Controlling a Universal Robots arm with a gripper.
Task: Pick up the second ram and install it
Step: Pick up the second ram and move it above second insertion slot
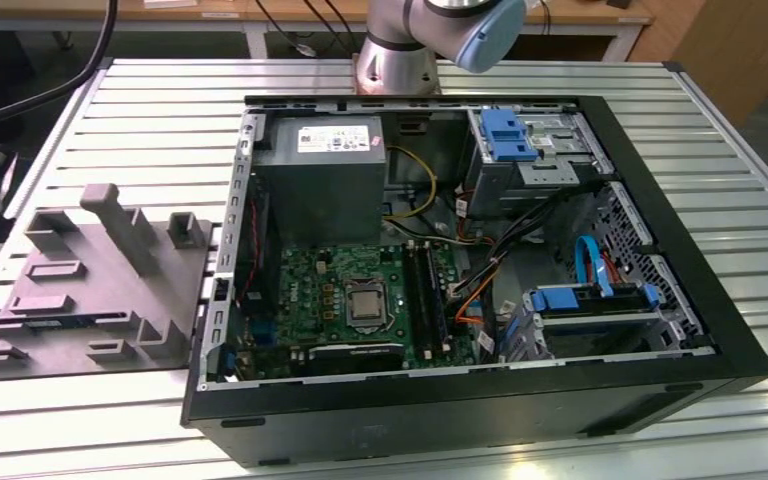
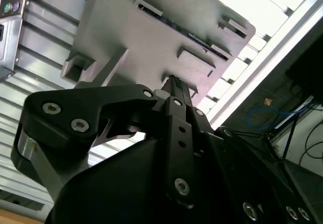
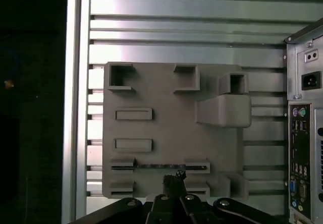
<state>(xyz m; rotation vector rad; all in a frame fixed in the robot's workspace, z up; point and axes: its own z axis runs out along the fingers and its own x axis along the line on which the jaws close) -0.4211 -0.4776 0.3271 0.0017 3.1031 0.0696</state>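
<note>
Hand hanging over the tray, ram lying in its slot.

In the first wrist view the hand (image 3: 174,177) is hanging above the grey tray (image 3: 161,103), fingertips pressed together and gripping nothing; its body is being cut off at the picture's edge. The ram (image 3: 159,167) is sitting edge-up in a slot between two low blocks on the tray's side nearest the hand, showing as a thin dark strip, with its chips and label too hidden to make out. In the second wrist view the hand's black links are covering much of the tray. The tray is lying by the table's (image 1: 704,90) edge at the exterior view's left, just beside the open computer case (image 1: 491,410), whose motherboard (image 1: 304,290) is lying partly in shadow.
</note>
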